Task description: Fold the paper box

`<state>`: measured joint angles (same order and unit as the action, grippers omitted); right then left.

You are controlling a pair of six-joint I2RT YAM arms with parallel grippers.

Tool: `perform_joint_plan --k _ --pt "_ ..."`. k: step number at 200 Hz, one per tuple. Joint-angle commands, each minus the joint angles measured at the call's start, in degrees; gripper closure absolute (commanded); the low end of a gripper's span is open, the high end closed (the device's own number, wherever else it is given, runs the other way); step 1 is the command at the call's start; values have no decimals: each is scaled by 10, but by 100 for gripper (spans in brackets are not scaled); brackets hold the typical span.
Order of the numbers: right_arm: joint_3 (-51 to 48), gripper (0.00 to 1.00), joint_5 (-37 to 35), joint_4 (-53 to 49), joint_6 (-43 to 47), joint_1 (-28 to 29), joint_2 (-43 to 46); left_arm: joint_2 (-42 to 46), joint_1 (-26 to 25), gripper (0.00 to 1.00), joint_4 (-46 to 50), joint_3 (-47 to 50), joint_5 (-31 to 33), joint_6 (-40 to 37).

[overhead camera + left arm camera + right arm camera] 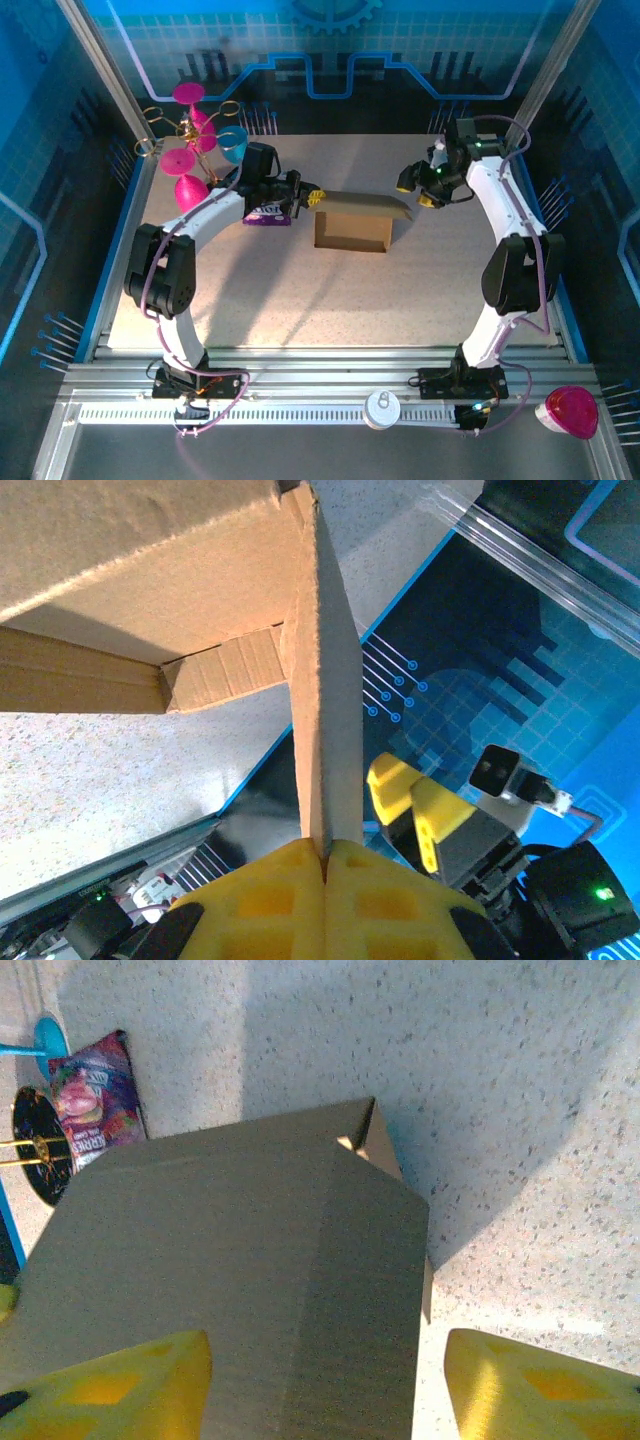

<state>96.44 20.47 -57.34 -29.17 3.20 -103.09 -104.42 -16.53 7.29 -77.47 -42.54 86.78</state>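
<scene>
**Two-arm box folding: left flap pinched, right end straddled**

The paper box (352, 225) sits on the table (260, 300) at mid-field, between the two arms, with its top panel raised and its inside showing. The left gripper (314, 195) meets the box's left end. In the left wrist view its yellow fingers (270, 895) are pressed together on the edge of a thin flap (325, 680) seen edge-on, so the jaws are clamped on cardboard. This pinch probably steers the flap along its crease and anchors the light box against sliding.

The right gripper (428, 192) hovers at the opposite end. From its own wrist camera the two fingers (115, 1380) stand wide apart, one on either side of the top panel's corner, with no squeeze visible. Held open there, it appears ready to press the panel down or to take the right edge.

The open box shows the panel is not yet seated, so the folding seems to be partway done. A purple snack packet (268, 212) lies just beside the left gripper, close enough to be brushed by a sweep.
</scene>
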Motion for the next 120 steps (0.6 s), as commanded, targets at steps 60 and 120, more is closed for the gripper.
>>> perform_joint_plan --k 60,120 --pt "-45 37 76 37 -43 6 4 21 5 100 3 -17 -18 4" --pt "-31 37 14 6 -15 -22 31 18 5 100 4 -18 -18 4"
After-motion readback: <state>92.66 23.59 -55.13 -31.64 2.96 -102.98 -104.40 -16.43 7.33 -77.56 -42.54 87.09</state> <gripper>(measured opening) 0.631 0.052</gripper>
